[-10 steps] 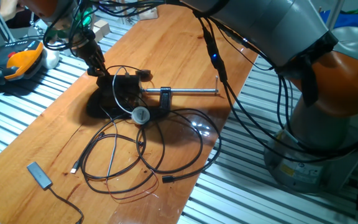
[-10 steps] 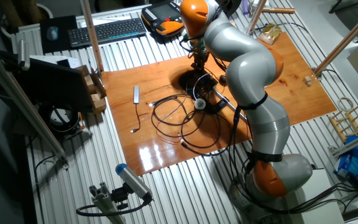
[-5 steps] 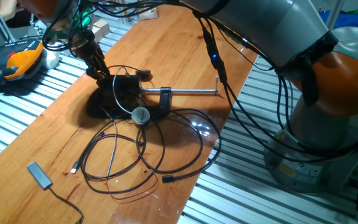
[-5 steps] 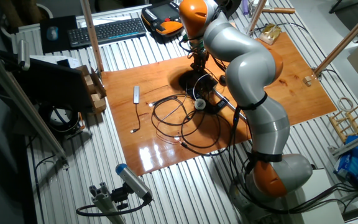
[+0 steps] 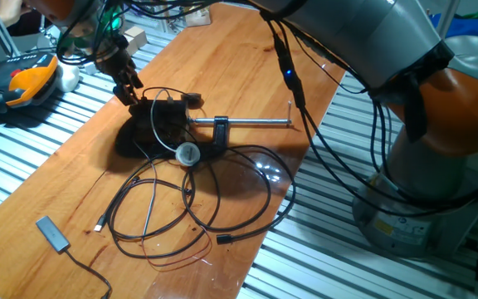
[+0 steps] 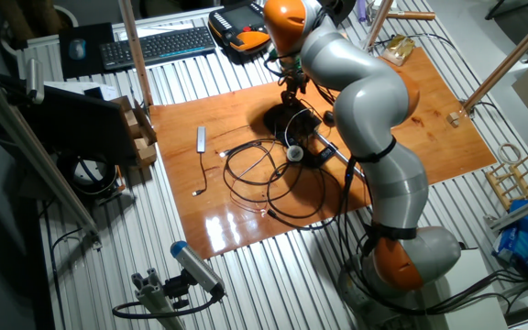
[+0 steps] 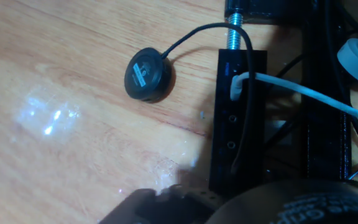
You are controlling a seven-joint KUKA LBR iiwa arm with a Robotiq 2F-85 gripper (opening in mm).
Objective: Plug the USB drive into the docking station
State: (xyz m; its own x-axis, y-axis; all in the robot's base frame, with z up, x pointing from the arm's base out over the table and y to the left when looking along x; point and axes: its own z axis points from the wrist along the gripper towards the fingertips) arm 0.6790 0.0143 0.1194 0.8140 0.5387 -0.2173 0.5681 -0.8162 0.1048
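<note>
Lifted slightly off the dock (image 5: 166,116) since a second ago: claw (image 5: 127,86), upper left.
Gripper mostly open, whether empty impossible to tell; drive not discernible, perhaps already plugged; dock clamped to surface (image 5: 247,75), probably against pushing.

Robotics lab: wooden table (image 6: 429,101) set on ribbed aluminium decking (image 6: 273,275), keyboard (image 6: 159,44) and orange teach pendant (image 5: 23,79) alongside, aluminium framing poles (image 6: 136,50), loose cables (image 5: 189,203) everywhere.
</note>
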